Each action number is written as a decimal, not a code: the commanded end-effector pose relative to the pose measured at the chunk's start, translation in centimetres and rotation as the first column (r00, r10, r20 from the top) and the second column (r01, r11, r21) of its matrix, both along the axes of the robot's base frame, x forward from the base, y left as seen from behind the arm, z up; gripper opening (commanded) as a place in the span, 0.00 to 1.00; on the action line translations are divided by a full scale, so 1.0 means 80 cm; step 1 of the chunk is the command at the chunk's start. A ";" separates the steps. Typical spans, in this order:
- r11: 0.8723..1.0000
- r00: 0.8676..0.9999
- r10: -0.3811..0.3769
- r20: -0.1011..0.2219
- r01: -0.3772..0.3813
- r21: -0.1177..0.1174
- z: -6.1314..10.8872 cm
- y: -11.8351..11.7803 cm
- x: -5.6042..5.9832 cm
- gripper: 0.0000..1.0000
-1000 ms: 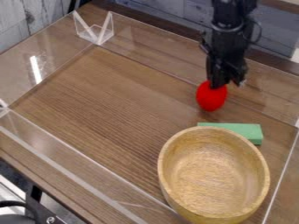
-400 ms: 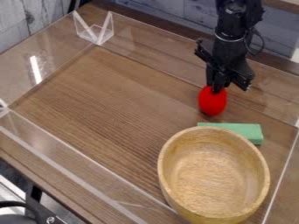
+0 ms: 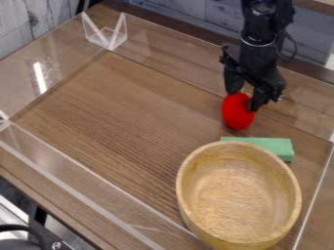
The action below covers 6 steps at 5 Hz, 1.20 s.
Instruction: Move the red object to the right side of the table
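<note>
The red object point(image 3: 237, 114), a small strawberry toy, rests on the dark wood table point(image 3: 117, 107) at the right rear. My gripper point(image 3: 252, 98) points down right above it. The jaws are spread open, with the fingertips on either side of the strawberry's top. Its upper part is partly hidden by the fingers, and nothing is gripped.
A flat green block point(image 3: 261, 146) lies just in front of the strawberry. A large round wooden bowl point(image 3: 239, 195) stands at the front right. Low clear acrylic walls point(image 3: 53, 161) edge the table, and a clear angled stand point(image 3: 104, 31) sits at the back left.
The jaws were shut on the strawberry and have now spread open, releasing it onto the table. The wrist has rolled a little. The strawberry stays about where it was.
</note>
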State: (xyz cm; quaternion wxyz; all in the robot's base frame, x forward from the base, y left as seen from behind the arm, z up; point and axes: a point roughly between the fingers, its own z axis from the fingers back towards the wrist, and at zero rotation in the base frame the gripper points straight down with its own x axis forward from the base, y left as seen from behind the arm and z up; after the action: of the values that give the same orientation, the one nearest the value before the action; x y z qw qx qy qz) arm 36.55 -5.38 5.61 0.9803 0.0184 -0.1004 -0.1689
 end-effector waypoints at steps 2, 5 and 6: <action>0.999 0.996 -0.001 0.087 0.005 -0.036 0.049 0.022 -0.005 1.00; 0.997 0.983 0.070 0.170 -0.063 -0.046 0.118 0.052 -0.015 1.00; 0.997 0.980 0.066 0.188 -0.058 -0.050 0.139 0.067 -0.011 1.00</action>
State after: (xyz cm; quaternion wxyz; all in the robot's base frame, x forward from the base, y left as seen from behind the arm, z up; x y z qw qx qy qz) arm 35.16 -0.24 13.86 0.9790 0.0086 -0.1547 -0.1326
